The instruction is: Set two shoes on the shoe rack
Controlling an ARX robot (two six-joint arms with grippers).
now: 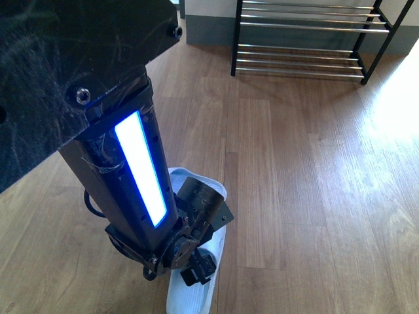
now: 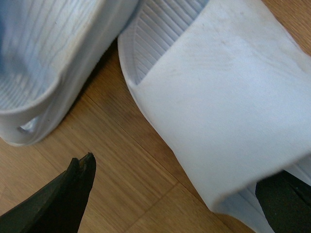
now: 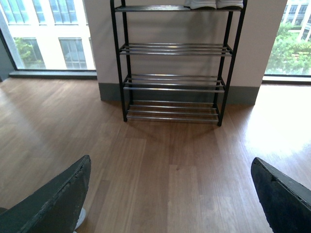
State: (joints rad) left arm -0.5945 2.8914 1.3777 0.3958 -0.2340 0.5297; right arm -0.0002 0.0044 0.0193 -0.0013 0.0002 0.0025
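Left arm [image 1: 131,176]: reaches steeply down to the floor [image 1: 314,183], with a lit blue-white strip along its side.
Left gripper [image 1: 196,265]: low over the slides [image 1: 190,297]. Its fingers [image 2: 73,194] are spread wide, one on each side of a strap and not clamped on it.
Near slide [image 2: 228,97]: pale blue-white, flat on the floor. Its broad strap lies between the left fingers, and the ribbed footbed shows behind it.
Second slide [image 2: 58,58]: just beside the first, with a narrow gap of bare wood between them. It lies outside the fingers.
Rack [image 1: 301,62]: black frame with silver rods, standing against the wall. It is well apart from the slides, across open floor.
Right gripper [image 3: 171,162]: held up off the floor and facing the rack [image 3: 172,48]. Its fingers [image 3: 63,199] are spread wide with nothing between them.
Top tier: pale soles [image 3: 214,4] rest on it, cut off by the picture edge, so I cannot tell what kind.
Lower tiers: only rods show.
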